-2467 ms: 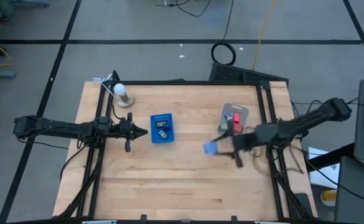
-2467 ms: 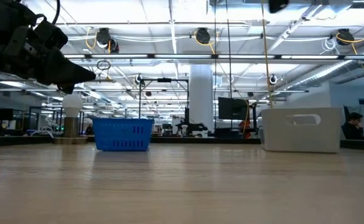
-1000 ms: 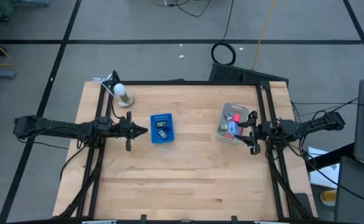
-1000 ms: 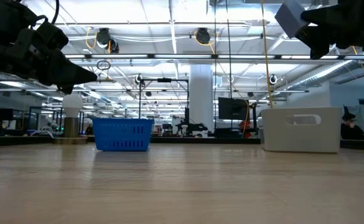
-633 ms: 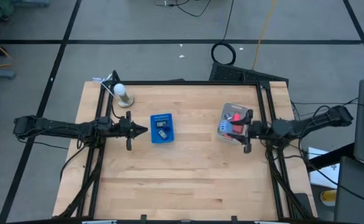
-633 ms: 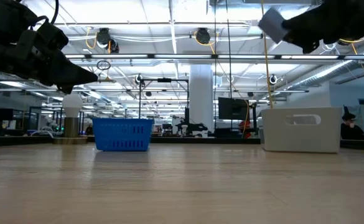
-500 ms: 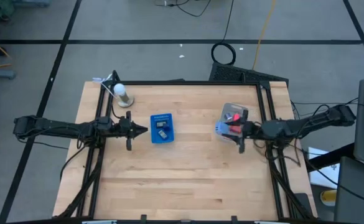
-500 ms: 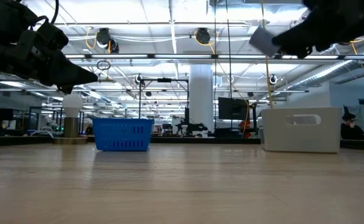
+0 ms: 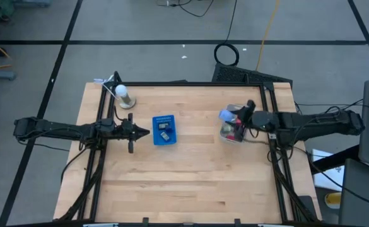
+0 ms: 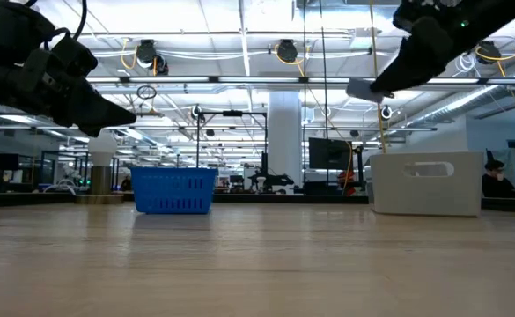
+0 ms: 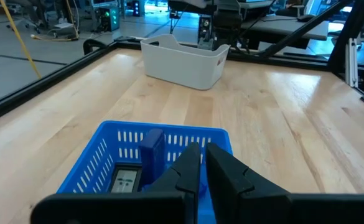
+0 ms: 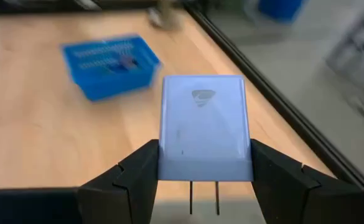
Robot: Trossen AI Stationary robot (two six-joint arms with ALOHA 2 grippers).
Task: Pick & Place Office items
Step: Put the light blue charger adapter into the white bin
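My right gripper (image 9: pixel 237 116) is shut on a light blue office item (image 12: pixel 204 124), a flat block with two metal prongs. It hangs over the far left corner of the translucent grey bin (image 9: pixel 233 135), where a red piece (image 9: pixel 240 130) shows. The blue tray (image 9: pixel 164 129) stands left of the table's middle. It holds a dark grey piece (image 11: pixel 124 180) and a blue one (image 11: pixel 152 148). My left gripper (image 9: pixel 144 133) is shut and hovers just left of the tray, touching nothing. In the low view the block (image 10: pixel 360 88) is high above the bin (image 10: pixel 426 183). My right gripper pinches the light blue block by its two narrow sides (image 12: pixel 168 163), at the end where the prongs are, between its two fingers. The fingers come from the table's right, slanting a little downward. The block is lifted clear and sticks out past the fingertips (image 12: pixel 145 163).
A white ball on a small stand (image 9: pixel 124 95) sits at the table's far left corner. Black frame rails (image 9: pixel 269 107) run along the table's sides. The bare wood (image 9: pixel 190 176) between tray and bin and toward the near edge is open.
My right gripper has carried the light blue block toward the table's far edge and slightly right, over the bin, and has come down. It has tipped from pointing steeply down to nearly level, still shut on the block.
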